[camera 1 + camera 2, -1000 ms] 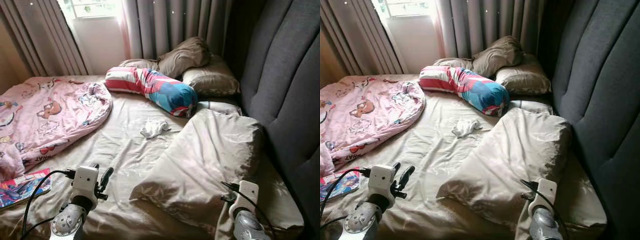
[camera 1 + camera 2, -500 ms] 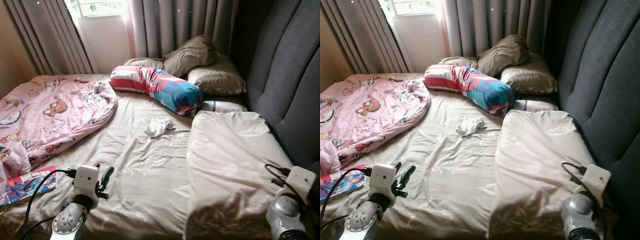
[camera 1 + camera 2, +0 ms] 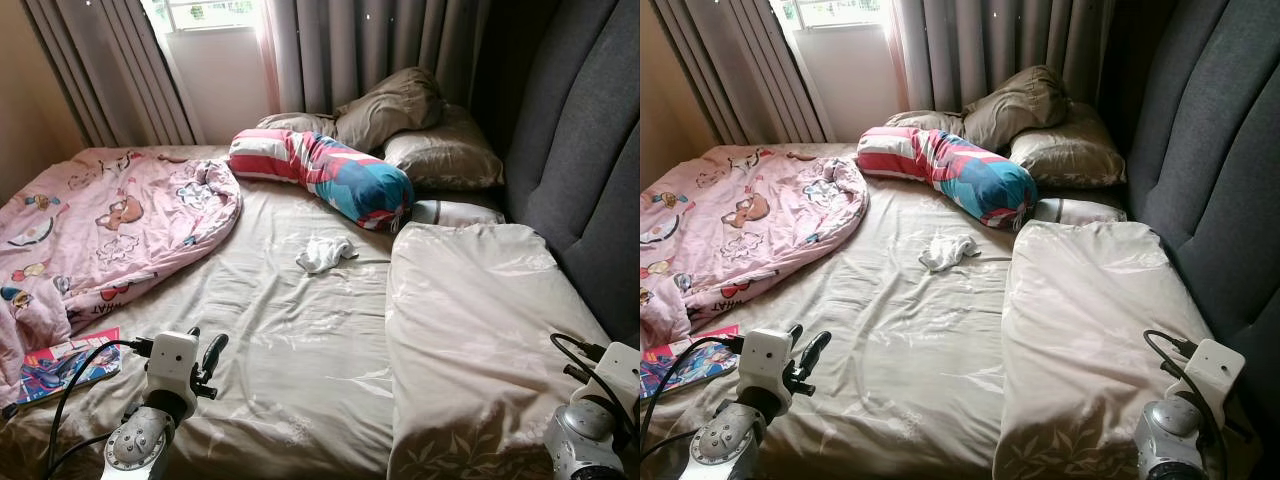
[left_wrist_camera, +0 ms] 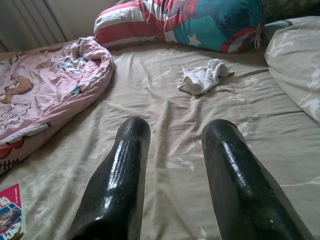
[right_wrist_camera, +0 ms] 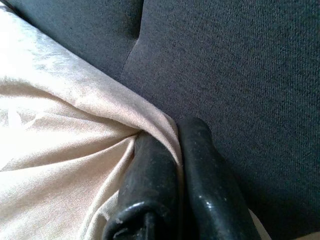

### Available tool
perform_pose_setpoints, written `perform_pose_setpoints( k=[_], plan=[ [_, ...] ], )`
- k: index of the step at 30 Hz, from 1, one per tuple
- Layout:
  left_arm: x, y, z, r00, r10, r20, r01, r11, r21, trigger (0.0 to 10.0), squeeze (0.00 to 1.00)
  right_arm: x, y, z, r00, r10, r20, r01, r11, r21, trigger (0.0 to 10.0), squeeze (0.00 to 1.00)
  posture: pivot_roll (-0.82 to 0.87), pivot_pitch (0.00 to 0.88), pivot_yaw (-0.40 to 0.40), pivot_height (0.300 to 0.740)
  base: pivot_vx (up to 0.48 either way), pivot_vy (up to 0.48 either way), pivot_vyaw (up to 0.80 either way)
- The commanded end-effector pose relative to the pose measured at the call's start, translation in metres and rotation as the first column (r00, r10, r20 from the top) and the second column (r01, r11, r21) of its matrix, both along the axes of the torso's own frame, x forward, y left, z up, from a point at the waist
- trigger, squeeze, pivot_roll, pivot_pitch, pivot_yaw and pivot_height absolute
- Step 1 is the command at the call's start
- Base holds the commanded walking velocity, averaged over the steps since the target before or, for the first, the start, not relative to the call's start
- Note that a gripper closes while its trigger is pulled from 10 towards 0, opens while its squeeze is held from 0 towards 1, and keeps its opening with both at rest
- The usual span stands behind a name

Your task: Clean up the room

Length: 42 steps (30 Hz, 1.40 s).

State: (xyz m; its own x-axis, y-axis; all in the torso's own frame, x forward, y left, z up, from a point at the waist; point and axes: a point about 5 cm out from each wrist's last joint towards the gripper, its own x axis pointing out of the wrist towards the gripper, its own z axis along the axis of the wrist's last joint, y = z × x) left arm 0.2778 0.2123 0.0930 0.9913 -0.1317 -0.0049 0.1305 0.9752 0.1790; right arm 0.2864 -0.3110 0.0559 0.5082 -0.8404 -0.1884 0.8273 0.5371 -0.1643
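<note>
Right claw (image 5: 172, 150): fingers pressed together on a fold of the beige pillow's (image 3: 470, 320) cloth, right up against the dark grey headboard (image 3: 590, 170).
Beige pillow: lies flat along the headboard side of the bed (image 3: 290, 350), its near corner pinched by the right claw.
Left claw (image 4: 172, 150): fingers spread apart with nothing between them, hovering low over the bed sheet at the near edge.
White cloth (image 3: 325, 253): small and crumpled, in the middle of the bed, ahead of the left claw and apart from it.
Bolster (image 3: 325, 175): striped red, white and blue, lying across the bed beyond the white cloth.
Brown pillows (image 3: 420, 130): stacked in the far corner by the headboard and the curtains (image 3: 370, 50).
Pink blanket (image 3: 110, 230): bunched over the bed's left side.
Book (image 3: 65, 362): colourful cover, near the left edge of the bed, just below the pink blanket.
</note>
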Motion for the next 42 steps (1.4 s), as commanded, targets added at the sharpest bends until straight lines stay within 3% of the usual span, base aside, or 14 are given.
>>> perform_pose_setpoints(
  k=[1,7,11,12,13,14,15,17,24,25,30,34,38,42],
  plan=[
    [0.002,0.001,0.000,1.000,-0.001,0.002,0.001,1.000,0.011,10.0,0.00,0.004,-0.004,0.012,0.998,-0.019,0.068,0.020,0.999,-0.027,10.0,1.00,0.06,0.010,0.050,0.631,0.000,0.000,0.00],
    [0.001,0.000,-0.001,1.000,0.000,0.002,0.000,1.000,0.008,10.0,0.00,0.014,0.004,0.021,0.994,0.084,0.074,-0.076,0.991,-0.108,10.0,1.00,0.06,0.010,0.046,0.631,0.000,0.000,0.00],
    [0.001,0.000,-0.001,1.000,0.004,0.001,-0.004,1.000,0.006,10.0,0.00,0.026,0.019,0.030,0.964,0.241,0.113,-0.220,0.961,-0.168,10.0,1.00,0.06,0.010,0.045,0.631,0.000,0.000,0.00],
    [0.001,0.001,-0.002,1.000,0.005,-0.001,-0.005,1.000,0.005,10.0,0.00,0.031,0.028,0.033,0.941,0.312,0.131,-0.287,0.940,-0.182,10.0,0.74,0.05,0.011,0.044,0.631,0.000,0.000,0.00],
    [0.001,0.001,-0.003,1.000,0.007,-0.002,-0.007,1.000,0.004,10.0,0.00,0.036,0.037,0.035,0.910,0.386,0.151,-0.356,0.915,-0.192,10.0,0.26,0.05,0.012,0.043,0.631,0.000,0.000,0.00],
    [0.000,0.002,-0.004,1.000,0.009,-0.004,-0.009,1.000,0.003,10.0,0.00,0.040,0.048,0.036,0.872,0.461,0.167,-0.428,0.882,-0.197,10.0,0.00,0.05,0.013,0.041,0.631,0.000,0.000,0.00],
    [-0.001,0.002,-0.005,1.000,0.016,-0.008,-0.016,1.000,0.001,10.0,0.00,0.043,0.063,0.033,0.814,0.550,0.189,-0.523,0.834,-0.174,10.0,0.00,0.05,0.014,0.035,0.631,0.000,0.000,0.00],
    [-0.001,0.003,-0.007,1.000,0.029,-0.011,-0.029,1.000,-0.005,10.0,0.00,0.043,0.075,0.026,0.768,0.606,0.208,-0.592,0.795,-0.131,10.0,0.00,0.05,0.013,0.031,0.631,0.000,0.000,0.00],
    [-0.003,0.010,-0.011,0.995,0.097,-0.012,-0.097,0.994,-0.054,10.0,0.00,0.026,0.107,-0.006,0.660,0.717,0.226,-0.736,0.677,0.004,10.0,0.00,0.05,0.005,0.009,0.631,0.000,0.000,0.00],
    [-0.004,0.013,-0.013,0.992,0.121,-0.018,-0.122,0.990,-0.072,10.0,0.00,0.021,0.109,-0.017,0.665,0.724,0.182,-0.741,0.670,0.042,10.0,0.00,0.05,0.003,0.004,0.641,0.000,0.000,0.00],
    [-0.006,0.023,-0.021,0.982,0.181,-0.046,-0.186,0.976,-0.111,10.0,0.00,0.011,0.106,-0.031,0.681,0.714,0.166,-0.732,0.673,0.106,10.0,0.00,0.05,0.000,-0.009,0.671,0.000,0.000,0.00],
    [-0.008,0.029,-0.031,0.973,0.216,-0.086,-0.226,0.966,-0.128,10.0,0.00,0.003,0.099,-0.042,0.717,0.683,0.138,-0.697,0.698,0.167,10.0,0.00,0.06,0.000,-0.010,0.691,0.000,0.000,0.00],
    [-0.016,0.040,-0.048,0.955,0.254,-0.154,-0.272,0.956,-0.113,10.0,0.00,-0.007,0.090,-0.054,0.786,0.610,0.105,-0.615,0.751,0.240,10.0,0.00,0.07,0.000,-0.006,0.721,0.000,0.000,0.00],
    [-0.026,0.050,-0.069,0.924,0.288,-0.251,-0.324,0.939,-0.118,10.0,0.00,-0.013,0.091,-0.061,0.792,0.604,0.091,-0.602,0.747,0.283,10.0,0.00,0.06,0.000,-0.004,0.740,0.000,0.000,0.00]
  ],
)
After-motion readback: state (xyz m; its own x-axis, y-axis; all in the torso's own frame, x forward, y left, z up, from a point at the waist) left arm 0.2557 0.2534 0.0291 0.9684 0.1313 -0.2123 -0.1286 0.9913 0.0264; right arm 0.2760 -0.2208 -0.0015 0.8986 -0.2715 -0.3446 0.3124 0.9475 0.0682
